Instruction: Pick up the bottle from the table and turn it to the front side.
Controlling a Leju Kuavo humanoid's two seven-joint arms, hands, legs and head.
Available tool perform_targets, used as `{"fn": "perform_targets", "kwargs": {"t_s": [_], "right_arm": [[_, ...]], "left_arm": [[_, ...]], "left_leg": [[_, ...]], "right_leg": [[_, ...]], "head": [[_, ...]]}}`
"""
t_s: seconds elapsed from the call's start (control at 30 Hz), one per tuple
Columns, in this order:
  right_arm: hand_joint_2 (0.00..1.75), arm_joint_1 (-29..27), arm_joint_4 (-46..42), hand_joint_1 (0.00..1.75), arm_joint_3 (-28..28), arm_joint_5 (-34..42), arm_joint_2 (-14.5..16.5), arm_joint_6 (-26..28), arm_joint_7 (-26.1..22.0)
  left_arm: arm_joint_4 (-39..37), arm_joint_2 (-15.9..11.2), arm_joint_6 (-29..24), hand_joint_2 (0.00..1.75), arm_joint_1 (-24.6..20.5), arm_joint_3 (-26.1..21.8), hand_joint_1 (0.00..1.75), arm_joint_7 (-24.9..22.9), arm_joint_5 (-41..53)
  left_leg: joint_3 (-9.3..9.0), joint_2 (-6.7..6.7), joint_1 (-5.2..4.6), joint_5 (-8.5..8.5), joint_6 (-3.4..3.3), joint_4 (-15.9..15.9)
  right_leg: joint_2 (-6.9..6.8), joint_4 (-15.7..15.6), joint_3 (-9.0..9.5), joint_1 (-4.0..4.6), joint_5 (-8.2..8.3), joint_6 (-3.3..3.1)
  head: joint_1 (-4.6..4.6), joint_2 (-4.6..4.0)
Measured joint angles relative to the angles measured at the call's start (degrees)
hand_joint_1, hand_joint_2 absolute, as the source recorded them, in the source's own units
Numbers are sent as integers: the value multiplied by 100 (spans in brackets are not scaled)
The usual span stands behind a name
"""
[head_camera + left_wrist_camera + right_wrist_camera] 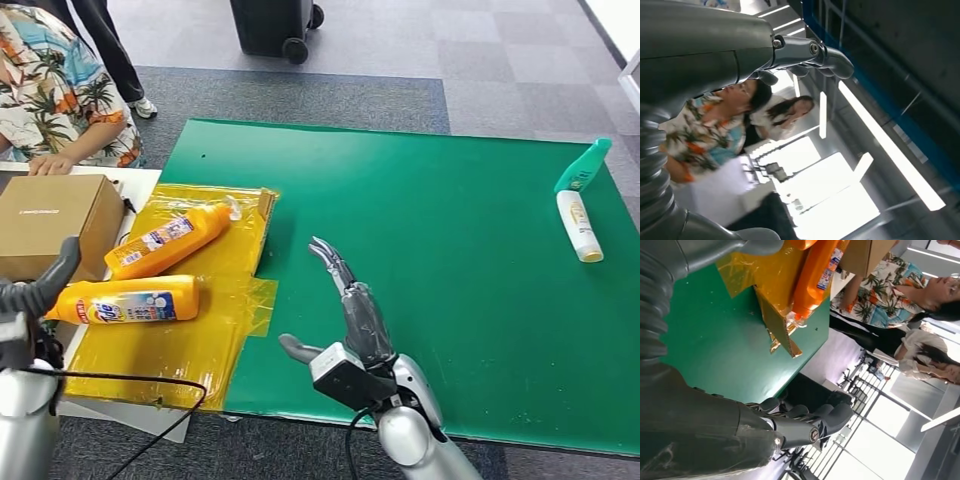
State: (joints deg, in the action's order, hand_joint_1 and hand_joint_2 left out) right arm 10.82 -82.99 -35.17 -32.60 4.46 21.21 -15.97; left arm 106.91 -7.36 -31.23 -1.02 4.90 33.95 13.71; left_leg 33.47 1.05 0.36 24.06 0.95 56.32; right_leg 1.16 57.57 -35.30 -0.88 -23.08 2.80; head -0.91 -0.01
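Two orange bottles lie on their sides on a yellow sheet at the left of the green mat. The far bottle is angled, with its cap toward the mat. The near bottle shows a blue and white label. My right hand hovers over the mat to the right of the sheet, fingers stretched forward and apart, holding nothing. An orange bottle lies to the left of the right hand's fingers. My left hand is raised at the left edge, near the near bottle's cap end, and holds nothing.
A cardboard box sits left of the sheet, with a person in a floral shirt behind it. A green bottle and a white bottle lie at the mat's far right. A black cable loops at the front left.
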Motion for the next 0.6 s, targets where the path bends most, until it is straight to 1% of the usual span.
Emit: {"fn": "perform_targets", "kwargs": {"t_s": [0.03,0.1,0.2,0.27,0.43,0.6], "right_arm": [[175,8,2,0,-20,10,3,62,-21],[175,28,1,0,-53,34,4,186,-63],[175,45,-67,0,-92,182,4,370,-154],[175,42,-202,0,-109,344,4,513,-245],[175,-5,-548,0,-143,685,2,878,-513],[175,-97,-741,0,-157,797,-1,966,-632]], "left_arm": [[236,185,-155,175,116,93,0,271,-376],[718,528,-394,175,332,267,0,541,-951],[1431,995,-685,175,567,484,0,605,-1178],[1772,1239,-760,175,687,621,0,615,-1166],[2056,1670,-572,175,943,945,0,606,-1217],[2042,1881,-65,175,1029,1040,0,603,-1624]], "left_leg": [[0,0,0,1,0,0],[1,0,1,2,1,0],[1,0,2,3,2,0],[1,0,2,2,3,0],[0,0,2,2,4,0],[0,0,2,1,4,0]], "right_leg": [[0,0,0,0,0,0],[0,0,-1,1,-1,0],[-1,0,-2,2,-1,0],[-1,0,-1,3,-1,0],[-1,-1,-2,3,-1,-1],[-1,-1,-1,3,0,-1]], "head": [[0,0],[-1,-1],[-1,0],[0,-1],[1,1],[0,1]]}}
